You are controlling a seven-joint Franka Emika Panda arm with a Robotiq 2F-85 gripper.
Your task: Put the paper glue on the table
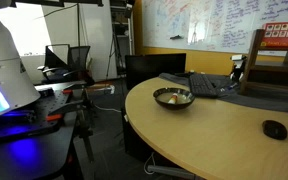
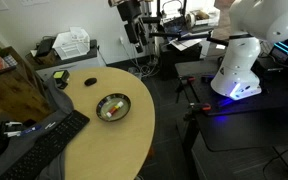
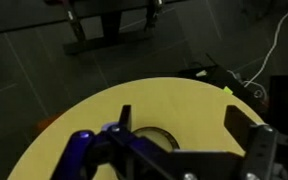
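The light-tan table (image 1: 214, 135) with a rounded edge shows in both exterior views (image 2: 94, 150) and fills much of the lower half of the wrist view (image 3: 174, 100). A metal bowl (image 1: 173, 97) stands on it with the paper glue inside. In the wrist view my gripper (image 3: 179, 115) hangs open and empty above the table, over the bowl's rim (image 3: 159, 132). A blurred blue-purple shape (image 3: 79, 150) lies beside one finger; I cannot tell what it is. The gripper is seen at the top centre of the second exterior view.
A black keyboard (image 1: 209, 85) (image 2: 44, 140), a black mouse (image 1: 274, 129) and a wooden rack (image 1: 274, 60) sit on the table. The white robot base (image 2: 239, 60) stands on a dark blue-lit desk (image 1: 34, 125). Chairs and cables lie beyond the table edge.
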